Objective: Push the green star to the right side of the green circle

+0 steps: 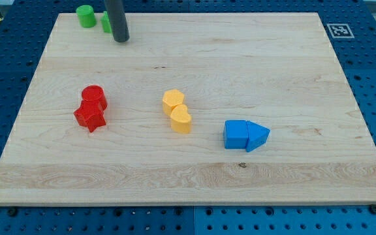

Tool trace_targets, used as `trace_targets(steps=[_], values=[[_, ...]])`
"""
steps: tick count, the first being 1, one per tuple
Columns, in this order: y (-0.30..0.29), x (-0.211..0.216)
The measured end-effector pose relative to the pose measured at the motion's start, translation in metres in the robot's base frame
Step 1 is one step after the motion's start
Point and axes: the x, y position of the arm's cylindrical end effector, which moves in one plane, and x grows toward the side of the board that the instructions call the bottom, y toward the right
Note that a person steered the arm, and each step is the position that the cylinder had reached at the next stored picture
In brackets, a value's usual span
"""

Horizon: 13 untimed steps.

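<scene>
The green circle stands near the board's top left corner. The green star is just to its right, mostly hidden behind my rod, so its shape barely shows. My tip rests on the board right beside the star, on its right and slightly below it. Whether the tip touches the star I cannot tell.
A red cylinder and a red star sit together at the left middle. Two yellow blocks sit in the centre, the lower one heart-shaped. A blue cube and a blue triangle sit at the right of centre.
</scene>
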Motion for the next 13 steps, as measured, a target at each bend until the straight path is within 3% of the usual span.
trace_targets(steps=[5,13], values=[[0.022,-0.002],[-0.013,-0.055]])
